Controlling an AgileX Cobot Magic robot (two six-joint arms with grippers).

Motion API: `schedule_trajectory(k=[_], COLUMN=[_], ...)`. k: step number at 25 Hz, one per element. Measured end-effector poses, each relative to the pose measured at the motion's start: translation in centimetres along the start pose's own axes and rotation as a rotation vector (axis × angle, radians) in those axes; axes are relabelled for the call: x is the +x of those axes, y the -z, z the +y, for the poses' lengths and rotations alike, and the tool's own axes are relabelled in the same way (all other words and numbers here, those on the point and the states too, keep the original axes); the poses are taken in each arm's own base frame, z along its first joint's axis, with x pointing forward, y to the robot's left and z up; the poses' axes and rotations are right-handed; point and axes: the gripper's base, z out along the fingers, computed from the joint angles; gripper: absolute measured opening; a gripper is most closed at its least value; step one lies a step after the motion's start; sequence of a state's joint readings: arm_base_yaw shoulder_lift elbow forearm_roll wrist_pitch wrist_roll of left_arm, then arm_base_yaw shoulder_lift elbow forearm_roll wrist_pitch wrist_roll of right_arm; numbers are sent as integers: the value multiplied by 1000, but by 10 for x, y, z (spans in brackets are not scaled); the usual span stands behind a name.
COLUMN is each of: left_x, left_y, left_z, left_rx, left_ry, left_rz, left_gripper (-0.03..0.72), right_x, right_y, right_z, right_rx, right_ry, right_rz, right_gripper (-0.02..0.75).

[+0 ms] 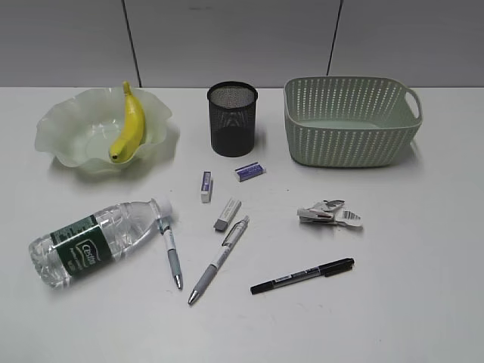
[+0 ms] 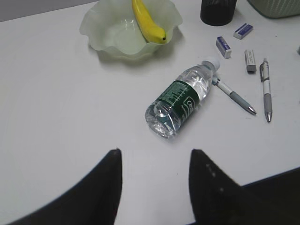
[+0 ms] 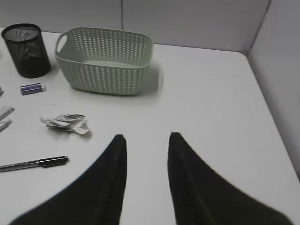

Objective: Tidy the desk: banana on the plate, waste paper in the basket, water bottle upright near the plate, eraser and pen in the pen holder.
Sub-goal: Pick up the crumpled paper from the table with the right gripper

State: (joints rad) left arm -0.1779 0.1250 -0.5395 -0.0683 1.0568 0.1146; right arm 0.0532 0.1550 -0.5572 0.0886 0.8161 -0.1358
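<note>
Hovering over the desk [image 1: 423, 287], my left claw [image 2: 155, 157] hangs released above bare tabletop, its black fingers [image 2: 105, 187] spread with nothing between them. My right claw [image 3: 146, 140] is likewise released and empty, its fingers [image 3: 187, 178] parted over a bare patch.

The banana [image 1: 130, 128] already lies in the plate [image 1: 64, 125] at the far left, stem up against the ruffled rim. The bottle [image 1: 98, 240] lies on its side in front of the plate, cap pointing toward the middle of the desk. Just beside the cap a grey pen [image 1: 172, 257] lies, and a second grey pen [image 1: 219, 259] slants near it. A black pen [image 1: 302, 276] rests farther right.

Three erasers lie loose in front of the holder [image 1: 232, 119]: a white one [image 1: 206, 185], a purple one [image 1: 249, 172] and a grey one [image 1: 227, 214]. The holder stands upright between plate and basket [image 1: 352, 121].

The paper [image 1: 329, 214] sits on the desk in front of the basket, well apart from it.
</note>
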Motion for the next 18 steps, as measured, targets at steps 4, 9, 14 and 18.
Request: schedule_trajectory(k=[4,9,14,18], left_x=[1,3,8,11], left_y=[3,6,13,18], left_z=[0,-1,-1,-2], left_rx=[-1,-4,-8,-11], left_ry=[-1,-3,-6,-8], left_rz=[-17,-41,-89,-127], left_gripper=[337,335,322,321], right_x=[-15,-32,-32,-27], right_y=[-39,-94,-153,-198], right_z=[3,11,32,52], right_rx=[-87,-222,-385,-482], right_ry=[-30,18,175,319], right_rz=[147,285,458,552], right_gripper=[256,256,256,276])
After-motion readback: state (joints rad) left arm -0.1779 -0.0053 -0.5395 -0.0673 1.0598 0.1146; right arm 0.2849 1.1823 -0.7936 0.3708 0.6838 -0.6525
